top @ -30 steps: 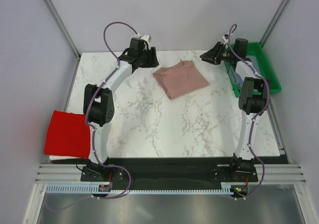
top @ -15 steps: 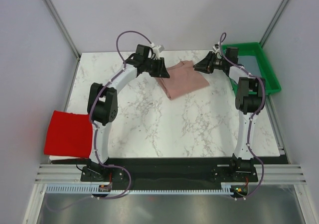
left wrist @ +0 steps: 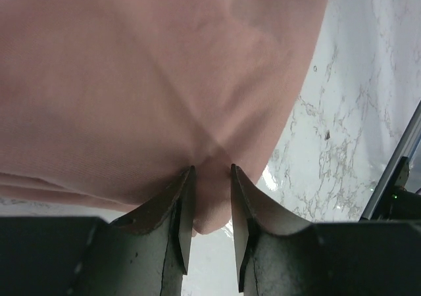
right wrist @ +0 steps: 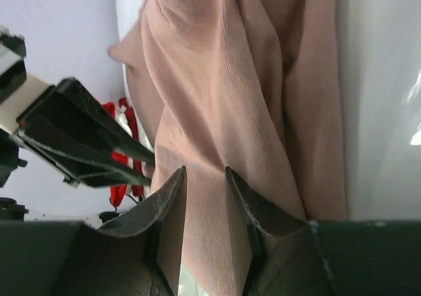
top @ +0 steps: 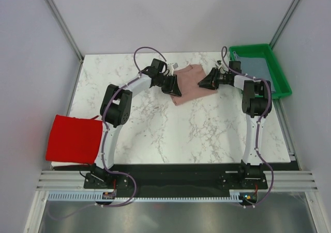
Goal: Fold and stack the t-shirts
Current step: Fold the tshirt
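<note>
1. Dusty-pink folded cloth t-shirt (top: 192, 82) is lying upper centre on the white marble worktop (top: 155, 124).
2. Left jaws are part open at its left edge.
3. Right jaws are sitting narrowly apart at its right edge; grip unclear.

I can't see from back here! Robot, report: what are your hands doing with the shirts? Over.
Left gripper part open at pink shirt. Right gripper astride its other edge, grip unclear. Red shirt lies far left. Nothing in the way.
</note>
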{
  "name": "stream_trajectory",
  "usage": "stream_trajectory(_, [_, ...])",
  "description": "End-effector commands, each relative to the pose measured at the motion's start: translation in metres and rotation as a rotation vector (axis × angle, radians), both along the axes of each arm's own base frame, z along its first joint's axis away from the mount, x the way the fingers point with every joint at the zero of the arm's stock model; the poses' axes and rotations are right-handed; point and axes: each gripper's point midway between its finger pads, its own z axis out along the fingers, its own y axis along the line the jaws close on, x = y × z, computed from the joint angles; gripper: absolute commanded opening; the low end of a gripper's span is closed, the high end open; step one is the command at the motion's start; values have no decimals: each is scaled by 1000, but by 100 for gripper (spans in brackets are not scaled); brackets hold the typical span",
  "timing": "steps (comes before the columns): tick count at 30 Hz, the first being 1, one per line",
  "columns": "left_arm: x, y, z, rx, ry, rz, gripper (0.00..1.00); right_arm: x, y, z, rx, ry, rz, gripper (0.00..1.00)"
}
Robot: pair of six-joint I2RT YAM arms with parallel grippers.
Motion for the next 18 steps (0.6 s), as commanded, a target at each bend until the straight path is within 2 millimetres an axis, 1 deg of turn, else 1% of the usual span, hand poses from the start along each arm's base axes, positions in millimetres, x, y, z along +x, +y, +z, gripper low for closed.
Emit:
stream_trajectory(1, [-3,7,7,-6,4,3,35,-27,-8,-1,-122,7,24,38])
stream_trajectory(2, [-2,12,6,3,2,6,35,-32,-11,-5,-156,-9,37,38])
stream_trajectory(3, [-2,15,5,9,1,6,35,-36,-13,-1,-185,-14,35,38])
stream_trajectory(4, [-3,17,5,16,1,4,35,-50,-13,-9,-199,23,42,38])
stream_trajectory(5, [-4,21,3,25,9,3,35,-55,-14,-8,-211,20,46,38])
stream_trajectory(6, [-7,23,7,22,10,-4,34,-58,-16,-2,-226,12,39,38])
stream_trajectory(7, [-9,25,9,25,12,-10,34,-67,-15,-6,-229,36,42,38])
stream_trajectory(8, [-11,26,10,28,9,-26,33,-71,-15,-5,-234,41,41,38])
stream_trajectory(9, [-20,29,11,38,39,-35,32,-73,-15,3,-240,27,37,38])
stream_trajectory(10, [-23,30,13,42,47,-41,32,-81,-14,-1,-252,48,36,38])
stream_trajectory(11, [-28,34,10,51,66,-46,31,-85,-14,-1,-259,50,36,38])
stream_trajectory(12, [-35,37,11,56,90,-50,30,-87,-13,8,-263,38,33,37])
stream_trajectory(13, [-39,39,16,55,94,-50,30,-96,-11,5,-260,56,39,38])
stream_trajectory(14, [-46,42,14,56,117,-50,29,-100,-12,6,-266,57,35,38])
stream_trajectory(15, [-51,43,17,52,128,-52,29,-107,-1,12,-270,46,57,38])
stream_trajectory(16, [-55,44,28,42,113,-52,29,-116,1,9,-275,63,63,38])
stream_trajectory(17, [-62,47,26,48,132,-47,29,-120,3,11,-279,64,63,38])
stream_trajectory(18, [-65,48,29,49,133,-44,30,-122,4,20,-281,46,63,38])
